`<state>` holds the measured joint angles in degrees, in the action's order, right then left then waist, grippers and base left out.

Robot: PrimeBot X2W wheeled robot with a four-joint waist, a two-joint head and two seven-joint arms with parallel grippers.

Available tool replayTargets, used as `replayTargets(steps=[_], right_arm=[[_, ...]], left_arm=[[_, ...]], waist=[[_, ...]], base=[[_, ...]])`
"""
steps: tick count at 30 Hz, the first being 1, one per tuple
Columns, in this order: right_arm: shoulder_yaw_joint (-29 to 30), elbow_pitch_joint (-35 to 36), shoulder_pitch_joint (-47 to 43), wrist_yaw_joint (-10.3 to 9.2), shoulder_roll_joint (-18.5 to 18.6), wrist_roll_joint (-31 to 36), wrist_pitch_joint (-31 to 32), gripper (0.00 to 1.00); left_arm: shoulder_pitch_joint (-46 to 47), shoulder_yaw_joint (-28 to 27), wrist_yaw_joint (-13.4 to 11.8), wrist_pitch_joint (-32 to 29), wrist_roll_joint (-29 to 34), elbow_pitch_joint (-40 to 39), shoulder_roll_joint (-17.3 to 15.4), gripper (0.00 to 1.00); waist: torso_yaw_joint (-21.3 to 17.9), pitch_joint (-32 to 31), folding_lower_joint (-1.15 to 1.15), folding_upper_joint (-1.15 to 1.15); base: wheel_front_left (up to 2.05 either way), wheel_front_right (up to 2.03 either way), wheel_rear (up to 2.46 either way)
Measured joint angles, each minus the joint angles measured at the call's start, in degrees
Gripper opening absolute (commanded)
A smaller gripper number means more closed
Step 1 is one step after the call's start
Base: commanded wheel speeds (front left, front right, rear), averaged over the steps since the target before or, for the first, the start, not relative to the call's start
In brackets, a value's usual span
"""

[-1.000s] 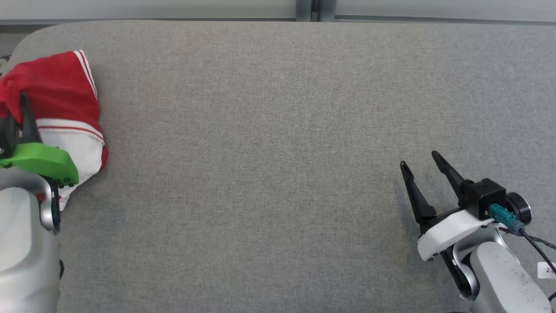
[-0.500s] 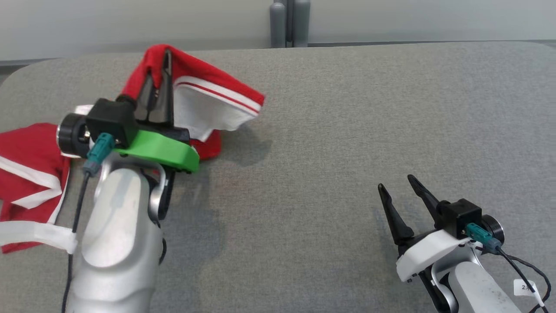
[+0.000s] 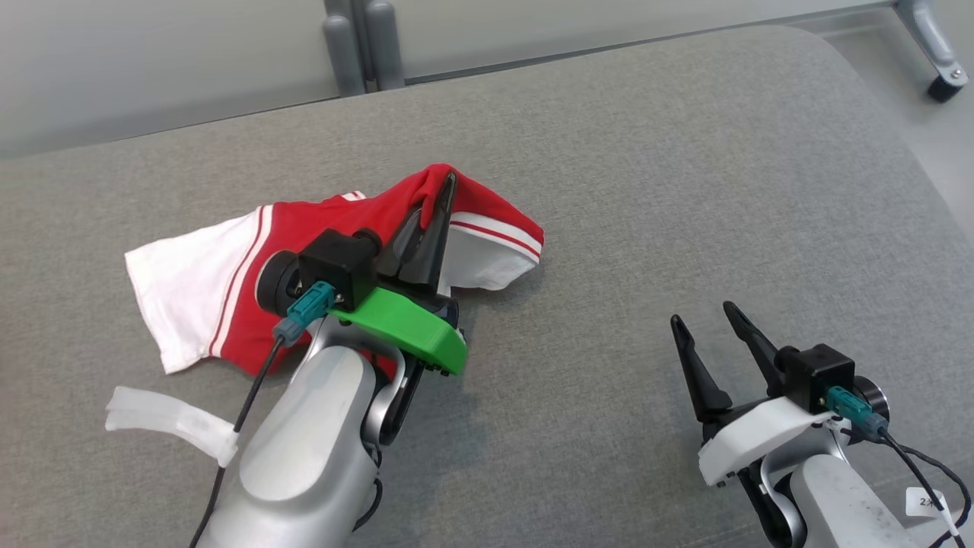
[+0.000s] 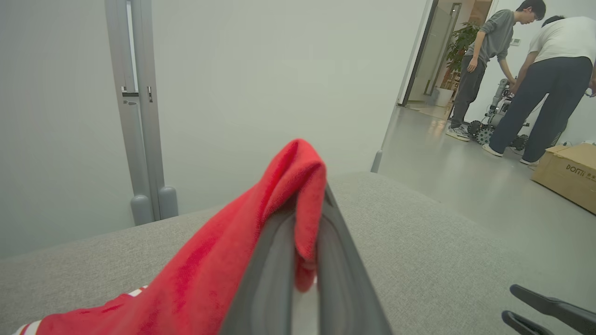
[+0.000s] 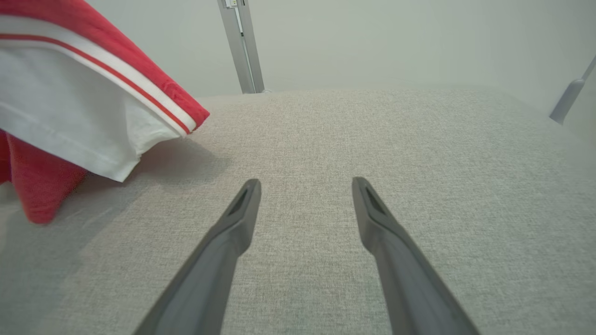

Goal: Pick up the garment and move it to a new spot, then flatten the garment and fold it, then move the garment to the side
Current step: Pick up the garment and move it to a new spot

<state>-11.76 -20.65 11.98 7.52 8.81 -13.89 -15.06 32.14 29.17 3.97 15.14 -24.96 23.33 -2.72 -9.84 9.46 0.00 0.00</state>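
Observation:
The garment (image 3: 228, 281) is red with white sleeves and red-and-white stripes. My left gripper (image 3: 445, 183) is shut on a fold of its red cloth (image 4: 298, 186), holding that part raised above the grey table (image 3: 647, 190) while the rest trails down to the left. One white sleeve (image 5: 70, 107) hangs at the upper left of the right wrist view. My right gripper (image 3: 704, 316) stands open at the lower right, well apart from the garment, its fingers (image 5: 237, 218) spread over bare table.
A strip of white tape (image 3: 167, 422) hangs from my left arm's cable. Grey posts (image 3: 361, 46) stand behind the table's far edge. Two people (image 4: 521, 70) bend over a wheeled machine near a doorway, next to a cardboard box (image 4: 565, 179).
The head camera has swung, shifting the whole picture. My left gripper has carried the garment from the table's left end toward its middle. The right gripper stays open.

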Motion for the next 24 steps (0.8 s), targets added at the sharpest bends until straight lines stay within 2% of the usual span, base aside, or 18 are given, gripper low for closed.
replayTargets(steps=[1, 2, 3, 7, 12, 18, 24], right_arm=[[0.0, 0.0, 0.1, 0.0, -0.1, 0.0, 0.0, 1.0], [0.1, 0.1, 0.2, 0.0, -0.3, -0.1, 0.0, 1.0], [0.2, 0.1, 0.3, 0.0, -0.5, -0.1, 0.0, 1.0], [0.8, 0.3, 0.4, 0.01, -1.0, -0.1, 0.0, 1.0], [1.1, 0.7, 0.4, 0.0, -1.4, -0.2, 0.0, 1.0], [0.9, 1.0, 0.4, 0.0, -1.6, -0.2, 0.0, 1.0], [0.2, 1.0, 0.3, 0.0, -1.7, -0.2, 0.0, 1.0]], left_arm=[[0.1, 0.6, -0.4, 0.0, -0.2, 0.5, 0.0, 0.14], [0.2, 0.8, -0.8, 0.0, -1.1, 0.8, 0.0, 0.42], [0.5, 1.3, -1.0, 0.0, -1.5, 1.7, 0.0, 1.0], [0.2, 1.9, -1.8, 0.0, -1.4, 5.6, 0.0, 1.0], [-3.4, -0.2, -1.8, 0.0, 1.0, 9.9, 0.0, 1.0], [-9.2, -6.3, -1.4, 0.0, 4.5, 10.1, 0.0, 1.0], [-15.9, -13.6, -1.8, 0.0, 6.8, 6.2, -0.1, 1.0]], waist=[[-0.8, 0.2, 0.0, 0.0], [-1.5, 0.5, 0.0, 0.0], [-2.1, 0.7, 0.0, 0.0], [-3.8, 2.0, 0.0, 0.0], [-3.2, 2.4, 0.0, 0.0], [-0.1, 1.4, 0.0, 0.0], [4.0, -0.3, 0.0, 0.0]], base=[[0.0, 0.0, 0.0], [0.0, 0.0, 0.0], [0.0, 0.0, 0.0], [0.0, 0.0, 0.0], [0.0, 0.0, 0.0], [0.0, 0.0, 0.0], [0.0, 0.0, 0.0]])
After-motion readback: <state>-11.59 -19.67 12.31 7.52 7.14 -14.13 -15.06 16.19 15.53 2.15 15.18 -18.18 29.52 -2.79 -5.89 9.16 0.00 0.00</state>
